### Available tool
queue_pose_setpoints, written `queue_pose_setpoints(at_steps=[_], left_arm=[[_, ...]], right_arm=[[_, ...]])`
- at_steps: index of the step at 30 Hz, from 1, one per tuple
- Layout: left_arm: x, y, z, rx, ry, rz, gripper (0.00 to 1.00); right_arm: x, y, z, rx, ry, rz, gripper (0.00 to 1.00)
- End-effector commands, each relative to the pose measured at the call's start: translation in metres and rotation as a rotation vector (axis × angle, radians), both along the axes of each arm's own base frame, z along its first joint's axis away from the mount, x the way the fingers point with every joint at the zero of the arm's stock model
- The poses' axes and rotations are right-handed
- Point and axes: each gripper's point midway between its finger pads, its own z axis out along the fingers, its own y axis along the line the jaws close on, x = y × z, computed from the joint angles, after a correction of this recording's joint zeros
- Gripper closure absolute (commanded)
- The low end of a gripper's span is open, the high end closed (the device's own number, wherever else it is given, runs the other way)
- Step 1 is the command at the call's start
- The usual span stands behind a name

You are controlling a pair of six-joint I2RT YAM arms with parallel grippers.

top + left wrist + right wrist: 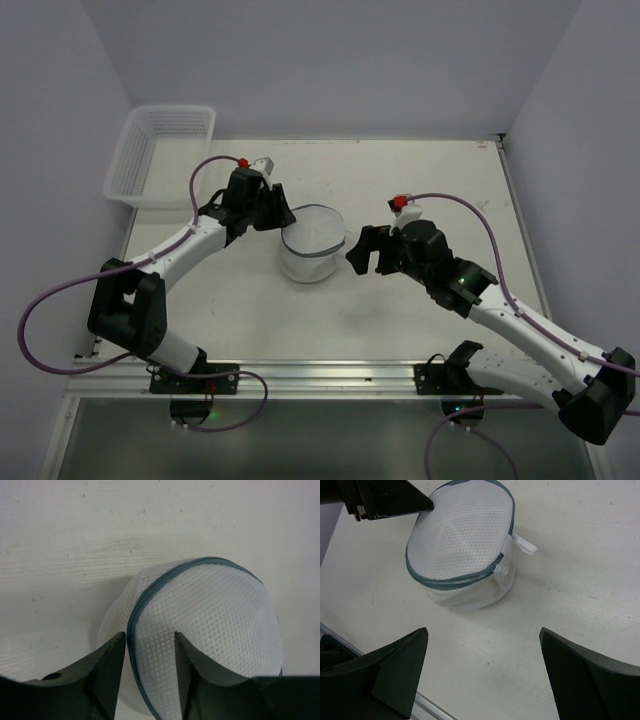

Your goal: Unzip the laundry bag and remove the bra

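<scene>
- One round white mesh laundry bag (312, 243) sits mid-table (430, 180), with a grey-blue zipper (451, 582) circling its rim.
- Left gripper (148, 642) is partly open, its jaws straddling the zippered rim; whether they touch it is unclear.
- Right gripper (483, 632) is spread wide, holding nothing, near the bag but apart from it.

The mesh hid whatever lay inside the laundry bag (462, 540). In the left wrist view its lower part sat behind the fingers (107, 670) of the left gripper (149, 637) and off the edge at 6 o'clock; whether they pinched it could not be told.
</scene>
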Motion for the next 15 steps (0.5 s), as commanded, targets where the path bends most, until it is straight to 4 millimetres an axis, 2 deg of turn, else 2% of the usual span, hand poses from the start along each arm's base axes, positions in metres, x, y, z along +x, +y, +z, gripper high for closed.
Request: queue_pose_setpoints(at_steps=[1, 3, 4, 8, 12, 15], left_arm=[[0.013, -0.013, 0.024, -0.062, -0.08, -0.047, 0.57], [0.011, -0.012, 0.023, -0.06, -0.086, -0.046, 0.66], [0.011, -0.011, 0.023, -0.055, -0.092, -0.045, 0.76], [0.012, -0.005, 0.031, -0.033, -0.13, -0.033, 0.99], [0.012, -0.006, 0.04, -0.039, -0.147, -0.045, 1.0], [0.013, -0.005, 0.059, -0.047, -0.19, -0.04, 1.0]], right_arm=[[0.002, 0.002, 0.004, 0.03, -0.011, -0.008, 0.06], [0.002, 0.003, 0.003, 0.029, -0.006, -0.005, 0.06], [0.003, 0.004, 0.003, 0.03, -0.007, -0.005, 0.06], [0.005, 0.005, 0.002, 0.025, -0.006, -0.006, 0.06], [0.008, 0.008, 0.006, 0.025, -0.014, -0.003, 0.06], [0.009, 0.009, 0.008, 0.022, -0.02, -0.001, 0.06]])
